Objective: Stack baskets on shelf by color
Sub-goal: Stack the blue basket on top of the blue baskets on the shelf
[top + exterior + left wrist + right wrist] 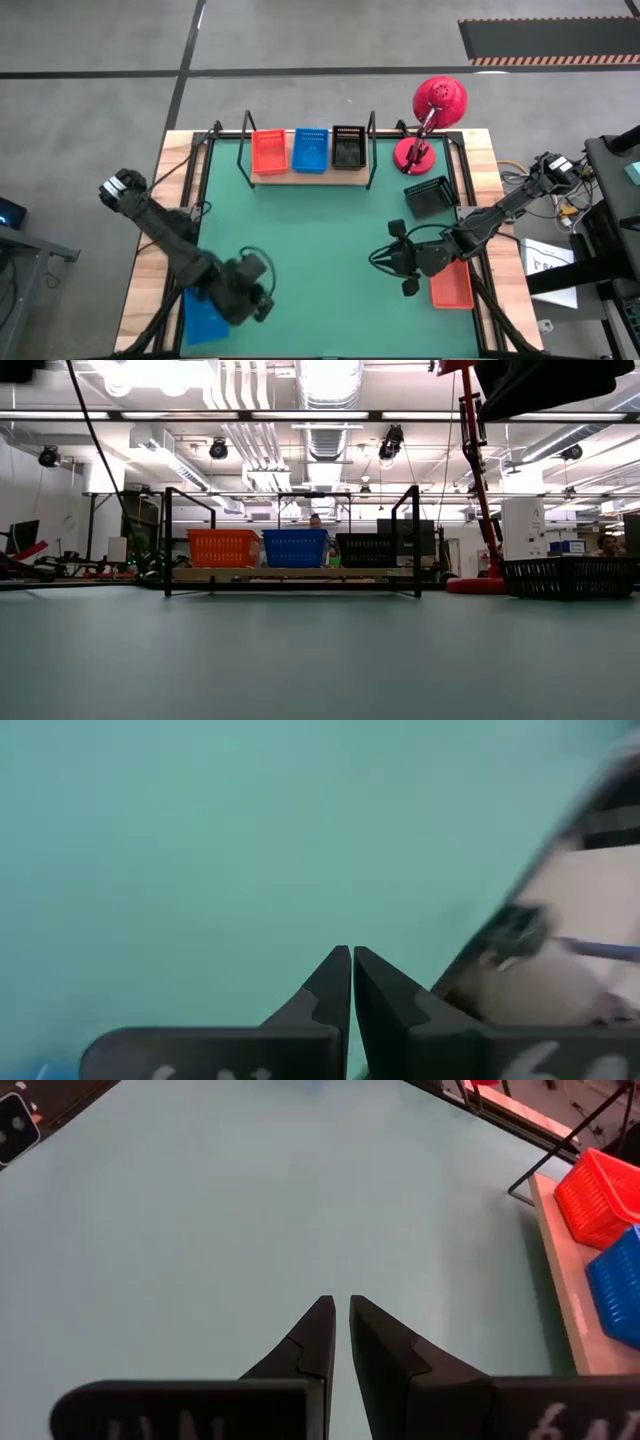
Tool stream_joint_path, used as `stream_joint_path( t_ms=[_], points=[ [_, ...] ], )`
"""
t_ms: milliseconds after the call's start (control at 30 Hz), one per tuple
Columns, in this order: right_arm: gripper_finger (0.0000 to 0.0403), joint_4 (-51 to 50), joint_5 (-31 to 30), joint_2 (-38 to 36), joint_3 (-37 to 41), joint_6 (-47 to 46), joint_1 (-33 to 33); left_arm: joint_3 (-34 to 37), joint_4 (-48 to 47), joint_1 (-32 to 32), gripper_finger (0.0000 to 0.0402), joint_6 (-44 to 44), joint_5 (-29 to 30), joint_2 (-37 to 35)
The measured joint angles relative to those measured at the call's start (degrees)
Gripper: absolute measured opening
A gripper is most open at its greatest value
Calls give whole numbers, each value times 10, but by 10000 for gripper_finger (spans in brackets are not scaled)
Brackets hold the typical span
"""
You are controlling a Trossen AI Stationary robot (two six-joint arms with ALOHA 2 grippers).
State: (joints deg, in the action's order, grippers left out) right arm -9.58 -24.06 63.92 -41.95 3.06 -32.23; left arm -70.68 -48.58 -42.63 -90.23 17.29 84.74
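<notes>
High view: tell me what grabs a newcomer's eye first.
The shelf at the table's far edge holds an orange basket, a blue basket and a black basket side by side. A red desk lamp stands to its right. Both arms are over the green mat.

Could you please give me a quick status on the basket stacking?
Left hand shut, empty; right hand nearly shut, empty. Three baskets on shelf. Path clear.

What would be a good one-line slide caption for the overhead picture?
Orange basket, blue basket and black basket line the shelf; both grippers hover empty.
</notes>
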Motion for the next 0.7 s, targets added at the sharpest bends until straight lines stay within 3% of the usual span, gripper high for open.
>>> stream_joint_path(
  t_ms=[133,300,533,700],
  points=[
    [27,1,0,0,0,13,2,-92,-164,-38,0,-167,-94,61],
    [27,0,-1,0,0,32,7,-119,-191,-52,0,-262,-192,106],
    [27,-8,0,0,0,57,9,-113,-166,-55,2,-297,-197,121],
    [27,-9,0,0,5,62,9,-95,-123,-64,37,-340,-196,122]
  ],
)
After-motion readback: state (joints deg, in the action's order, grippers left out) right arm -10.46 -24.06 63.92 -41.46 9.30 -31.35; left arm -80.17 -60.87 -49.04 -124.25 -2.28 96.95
